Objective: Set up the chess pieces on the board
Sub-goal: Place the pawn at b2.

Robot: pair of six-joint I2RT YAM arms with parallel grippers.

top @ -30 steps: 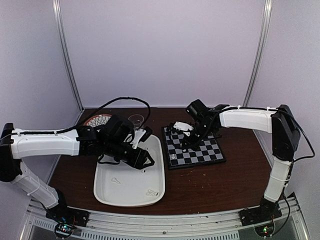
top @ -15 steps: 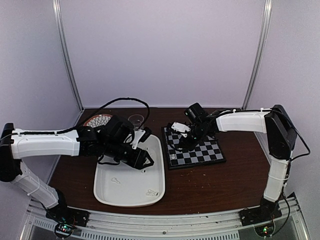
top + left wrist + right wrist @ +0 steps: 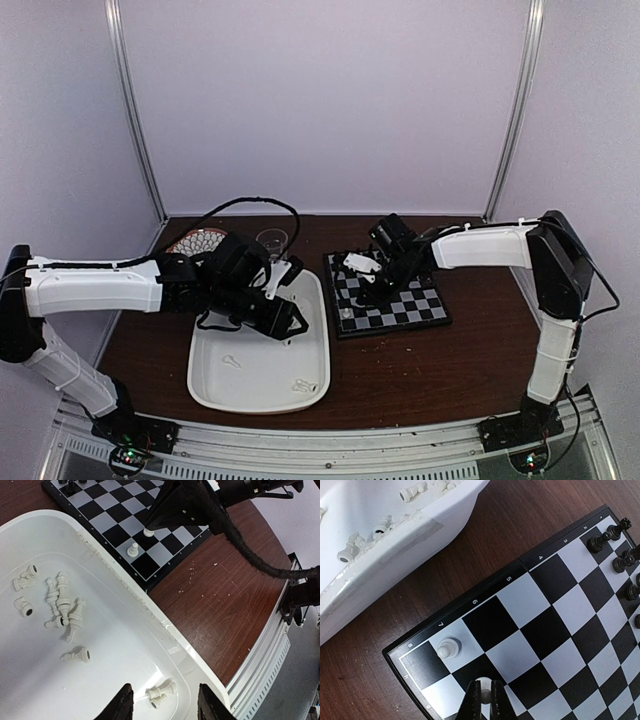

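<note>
1 pawn (image 3: 483, 682) pinched in right gripper (image 3: 485, 689) beside standing pawn (image 3: 448, 647); left gripper (image 3: 164, 700) half-open, empty, over tray (image 3: 150, 614)

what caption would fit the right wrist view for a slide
Right gripper pinching a white piece at the board, next to a standing white pawn, white tray beyond.
</note>
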